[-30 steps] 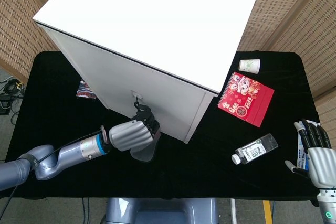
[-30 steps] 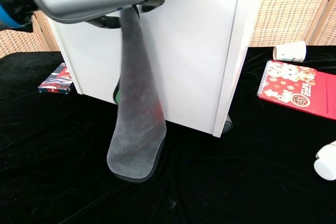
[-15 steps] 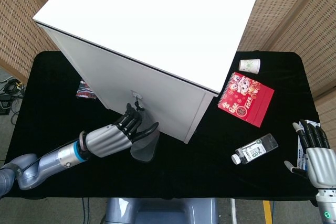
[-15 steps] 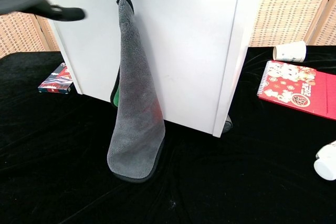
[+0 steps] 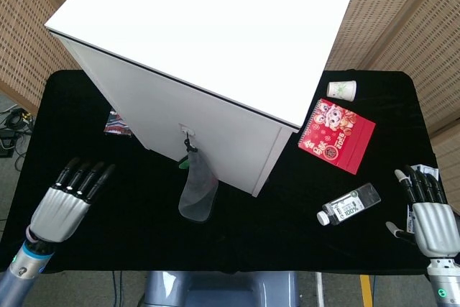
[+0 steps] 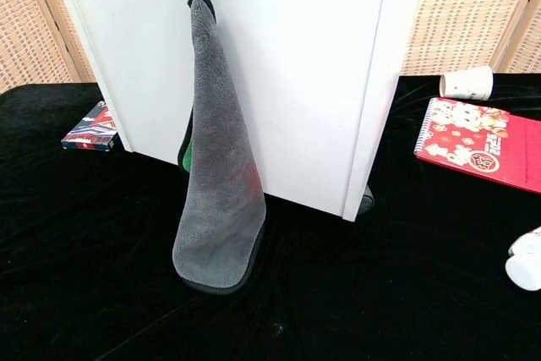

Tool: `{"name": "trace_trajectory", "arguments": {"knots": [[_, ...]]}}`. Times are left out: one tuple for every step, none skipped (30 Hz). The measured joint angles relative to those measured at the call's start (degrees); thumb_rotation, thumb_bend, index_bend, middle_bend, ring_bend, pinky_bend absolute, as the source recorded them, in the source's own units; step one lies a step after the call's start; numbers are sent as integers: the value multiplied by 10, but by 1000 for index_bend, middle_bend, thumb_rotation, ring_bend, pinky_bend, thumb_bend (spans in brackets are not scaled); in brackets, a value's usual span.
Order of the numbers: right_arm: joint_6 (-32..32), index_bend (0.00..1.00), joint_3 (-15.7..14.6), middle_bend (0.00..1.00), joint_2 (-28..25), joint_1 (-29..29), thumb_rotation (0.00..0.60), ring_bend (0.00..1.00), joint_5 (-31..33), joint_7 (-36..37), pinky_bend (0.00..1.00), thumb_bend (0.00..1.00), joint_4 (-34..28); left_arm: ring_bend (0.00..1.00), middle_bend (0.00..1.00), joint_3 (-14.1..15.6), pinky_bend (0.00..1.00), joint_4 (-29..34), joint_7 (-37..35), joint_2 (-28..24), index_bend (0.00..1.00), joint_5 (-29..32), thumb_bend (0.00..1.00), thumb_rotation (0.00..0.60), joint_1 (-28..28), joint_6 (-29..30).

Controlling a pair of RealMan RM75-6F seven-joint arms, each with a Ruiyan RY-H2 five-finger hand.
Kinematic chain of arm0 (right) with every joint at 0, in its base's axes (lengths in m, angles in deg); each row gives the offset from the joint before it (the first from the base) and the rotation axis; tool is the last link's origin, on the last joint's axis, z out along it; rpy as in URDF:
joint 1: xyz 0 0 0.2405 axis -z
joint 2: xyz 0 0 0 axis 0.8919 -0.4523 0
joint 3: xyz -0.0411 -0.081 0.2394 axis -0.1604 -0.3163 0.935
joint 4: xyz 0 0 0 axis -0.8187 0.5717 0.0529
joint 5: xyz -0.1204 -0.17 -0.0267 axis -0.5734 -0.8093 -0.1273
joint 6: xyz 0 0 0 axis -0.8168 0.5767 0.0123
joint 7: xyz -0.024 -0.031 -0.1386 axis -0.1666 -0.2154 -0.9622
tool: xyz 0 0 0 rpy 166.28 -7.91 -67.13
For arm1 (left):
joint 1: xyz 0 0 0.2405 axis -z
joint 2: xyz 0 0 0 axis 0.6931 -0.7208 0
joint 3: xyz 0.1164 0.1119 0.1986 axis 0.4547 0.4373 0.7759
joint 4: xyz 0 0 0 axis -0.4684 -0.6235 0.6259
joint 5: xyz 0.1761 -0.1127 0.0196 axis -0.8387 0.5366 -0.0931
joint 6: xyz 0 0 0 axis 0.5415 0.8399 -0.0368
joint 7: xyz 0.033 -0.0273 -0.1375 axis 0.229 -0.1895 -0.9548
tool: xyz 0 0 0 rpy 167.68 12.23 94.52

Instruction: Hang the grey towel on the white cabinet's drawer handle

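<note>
Both hands are free of any object and are raised over the near edge of the black counter (image 5: 287,235). The left hand (image 5: 66,203) sits at the near left corner, fingers extended and apart, holding nothing, well apart from the cabinet. The right hand (image 5: 427,213) sits at the near right corner, fingers likewise extended and apart, empty, near a small clear bottle (image 5: 348,204) that lies on its side with its white cap toward the left. The grey towel (image 6: 218,166) hangs by a black loop from the drawer handle (image 5: 188,133) on the front face of the white cabinet (image 5: 215,26); in the chest view it drops down the cabinet front as a long widening strip, and its rounded lower end rests on the counter cloth. A patch of green shows behind the towel at mid-height; what it belongs to cannot be determined. The handle itself lies above the top edge of the chest view, which shows only the loop. To the right of the cabinet lies a red spiral notebook (image 5: 336,135) with cartoon print, flat on the counter, and just beyond it lies a white paper cup (image 5: 342,90), on its side. On the left side of the cabinet a small colourful box (image 6: 90,129) lies flat, partly hidden by the cabinet corner in the head view. Woven panel screens (image 5: 410,19) stand behind the counter.
</note>
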Motion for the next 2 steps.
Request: {"name": "trace_trajectory", "arguments": {"knots": [[-1, 0, 0, 0, 1, 0, 600, 0, 0, -5, 0, 86, 0, 54, 26, 4, 91, 3, -8, 1, 36, 19, 19, 600, -10, -3], [-3, 0, -1, 0, 3, -1, 600, 0, 1, -10, 0, 86, 0, 20, 4, 8, 48, 8, -16, 2, 15, 39, 19, 600, -20, -8]]}}
